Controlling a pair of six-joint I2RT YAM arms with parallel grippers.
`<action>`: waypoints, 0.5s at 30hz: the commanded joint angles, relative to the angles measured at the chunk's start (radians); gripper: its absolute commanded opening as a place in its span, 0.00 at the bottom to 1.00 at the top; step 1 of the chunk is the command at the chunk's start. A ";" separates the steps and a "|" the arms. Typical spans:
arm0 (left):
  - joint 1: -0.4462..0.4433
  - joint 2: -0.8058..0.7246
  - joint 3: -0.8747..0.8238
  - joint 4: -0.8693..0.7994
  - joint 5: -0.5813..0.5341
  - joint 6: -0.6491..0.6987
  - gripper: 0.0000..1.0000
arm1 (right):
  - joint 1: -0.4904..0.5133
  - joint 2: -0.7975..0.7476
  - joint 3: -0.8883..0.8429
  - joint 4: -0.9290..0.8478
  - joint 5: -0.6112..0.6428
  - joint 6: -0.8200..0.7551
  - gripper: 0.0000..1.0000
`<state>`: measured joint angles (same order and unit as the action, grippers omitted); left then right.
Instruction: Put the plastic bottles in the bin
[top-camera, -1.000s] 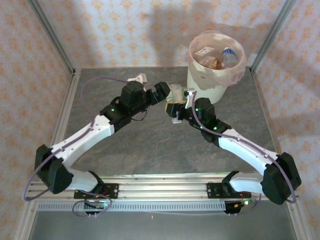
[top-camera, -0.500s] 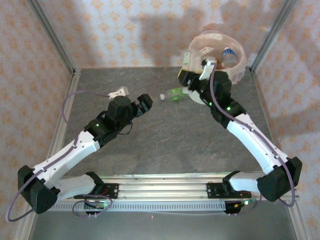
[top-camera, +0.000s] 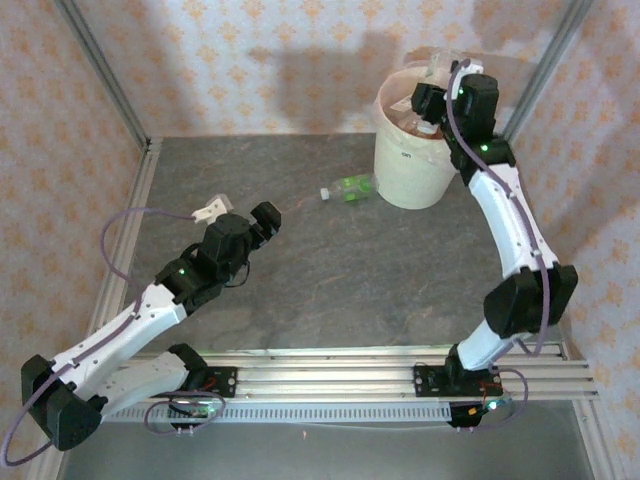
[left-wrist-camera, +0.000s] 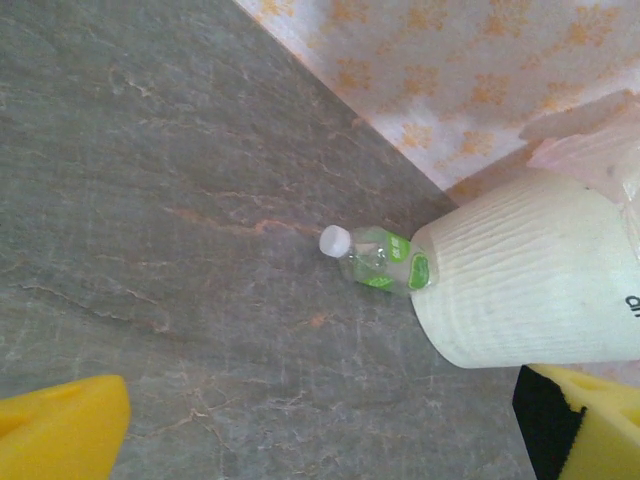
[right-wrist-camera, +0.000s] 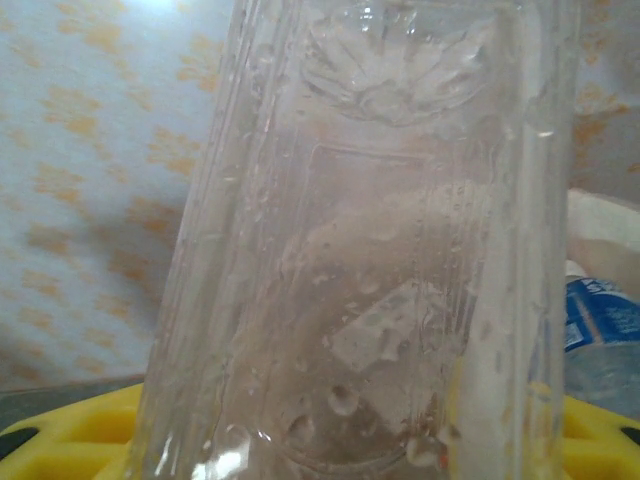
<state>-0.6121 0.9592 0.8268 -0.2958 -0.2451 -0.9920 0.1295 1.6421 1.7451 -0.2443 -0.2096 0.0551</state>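
Top external: right gripper (top-camera: 428, 100) is up over the bin (top-camera: 410, 170) at the far right of the table (top-camera: 330, 270). Right wrist: its yellow fingers (right-wrist-camera: 80, 425) are partly closed around a clear bottle (right-wrist-camera: 370, 250), with a blue-labelled bottle (right-wrist-camera: 600, 312) visible down in the bin. Left gripper (top-camera: 268, 218) hangs over the mid-left table, jaws spread fully, holding nothing. A green-labelled bottle (left-wrist-camera: 385, 262) with a white cap lies on its side, base just beside the bin's left wall.

Clear bottle (right-wrist-camera: 380, 250): glossy moulded plastic (droplets inside); bin (left-wrist-camera: 520, 285): matt, finely ribbed white plastic.
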 joint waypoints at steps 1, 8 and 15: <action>0.015 -0.030 -0.012 -0.013 -0.066 -0.007 1.00 | -0.039 0.059 0.102 -0.105 -0.030 -0.082 0.45; 0.025 -0.025 -0.010 -0.006 -0.058 0.000 1.00 | -0.115 0.241 0.357 -0.320 -0.221 -0.221 0.54; 0.028 -0.010 -0.013 0.017 -0.054 -0.005 1.00 | -0.115 0.345 0.559 -0.417 0.008 -0.133 0.91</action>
<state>-0.5926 0.9428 0.8265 -0.2955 -0.2691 -0.9947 0.0128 1.9877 2.2559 -0.6086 -0.3145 -0.1131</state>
